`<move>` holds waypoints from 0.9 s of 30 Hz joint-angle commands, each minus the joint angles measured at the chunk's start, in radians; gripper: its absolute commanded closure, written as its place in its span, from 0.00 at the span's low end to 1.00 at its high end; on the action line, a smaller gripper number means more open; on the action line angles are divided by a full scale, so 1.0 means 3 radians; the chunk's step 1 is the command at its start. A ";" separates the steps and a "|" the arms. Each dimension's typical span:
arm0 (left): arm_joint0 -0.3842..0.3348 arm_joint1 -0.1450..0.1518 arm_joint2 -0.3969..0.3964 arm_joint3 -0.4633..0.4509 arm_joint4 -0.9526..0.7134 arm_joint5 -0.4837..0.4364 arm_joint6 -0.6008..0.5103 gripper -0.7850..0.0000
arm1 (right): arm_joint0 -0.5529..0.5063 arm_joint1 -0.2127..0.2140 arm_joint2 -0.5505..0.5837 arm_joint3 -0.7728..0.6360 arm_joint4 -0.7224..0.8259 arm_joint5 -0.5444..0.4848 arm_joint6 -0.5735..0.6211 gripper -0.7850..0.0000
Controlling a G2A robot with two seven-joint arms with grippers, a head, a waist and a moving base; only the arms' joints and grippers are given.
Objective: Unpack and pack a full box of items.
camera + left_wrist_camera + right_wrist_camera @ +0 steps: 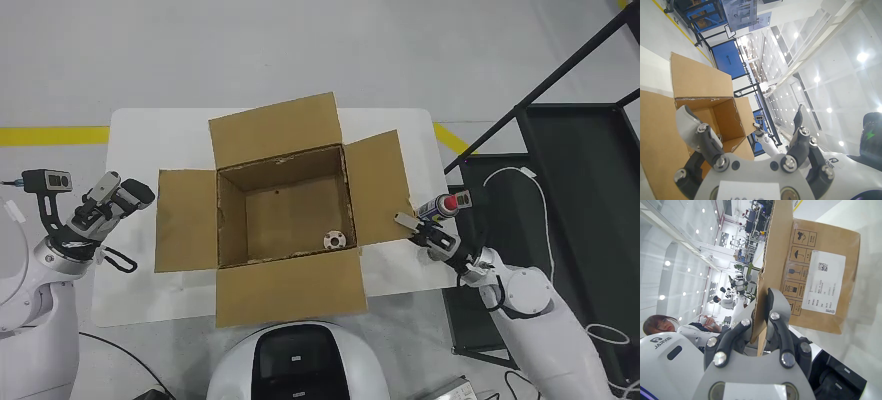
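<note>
Brown right flap point(378, 190) of the mid-table box point(280, 222), pinched by the right gripper point(408, 222): swing slowly along its crease, keeping the wide-open left gripper point(128, 195) still, clear of the box on the left.

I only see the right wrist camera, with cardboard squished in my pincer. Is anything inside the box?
Observer: Yes, one small round metal part lies on the box floor, near its right wall.
Kid: Where's my other pincer?
Observer: The left pincer hangs open by the table's left edge, touching nothing.
Kid: Anything near me?
Observer: A red-capped spray can lies just beyond the right pincer, at the table's right edge.
</note>
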 commanded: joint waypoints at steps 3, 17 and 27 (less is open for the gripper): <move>0.0000 0.0000 0.0000 0.0000 0.0000 0.0000 0.0000 0.00 | 0.0040 -0.0014 -0.0085 -0.0016 -0.0025 0.0006 -0.0001 1.00; 0.0000 0.0000 0.0000 0.0000 0.0000 0.0000 0.0000 0.00 | 0.0007 -0.0032 -0.0073 0.0419 -0.0306 -0.0003 -0.0126 1.00; 0.0000 0.0000 0.0000 0.0000 0.0000 0.0000 0.0000 0.00 | 0.0037 -0.0044 -0.0110 0.0589 -0.0306 0.0030 -0.0061 0.00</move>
